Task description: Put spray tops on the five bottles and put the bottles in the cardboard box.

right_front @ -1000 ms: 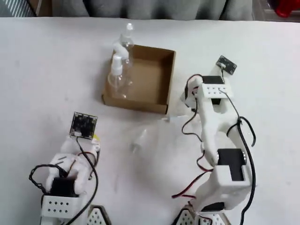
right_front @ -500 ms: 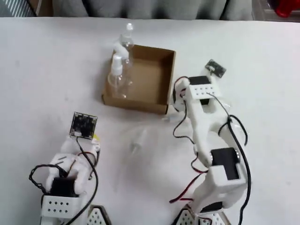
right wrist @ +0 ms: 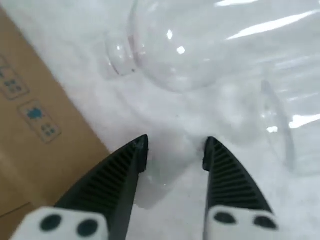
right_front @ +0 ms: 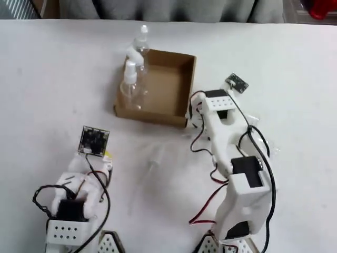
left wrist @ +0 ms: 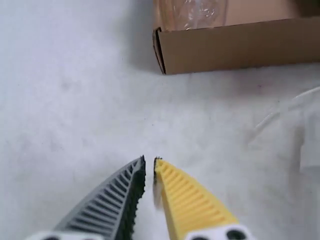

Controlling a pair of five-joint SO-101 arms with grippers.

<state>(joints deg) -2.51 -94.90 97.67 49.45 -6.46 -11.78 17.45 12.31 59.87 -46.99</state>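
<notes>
The cardboard box (right_front: 163, 89) stands at mid table with three clear bottles (right_front: 130, 87) wearing white spray tops at its left side. A loose spray top (right_front: 154, 158) lies on the table in front of the box. My right gripper (right wrist: 176, 145) is open, low over the table beside the box's right wall (right wrist: 35, 135). Just past its fingertips lies a capless clear bottle (right wrist: 190, 45), with a second bottle (right wrist: 285, 125) beside it. My left gripper (left wrist: 150, 161) is shut and holds nothing, well short of the box corner (left wrist: 160, 50).
The right arm (right_front: 231, 153) stretches from the near edge to the box's right side. The left arm (right_front: 73, 195) is folded at the near left. A grey cloth edge and a red object (right_front: 324, 8) lie beyond the table's far edge.
The right arm has swung left and its wrist now sits close against the box's right wall. The left arm has kept still.
</notes>
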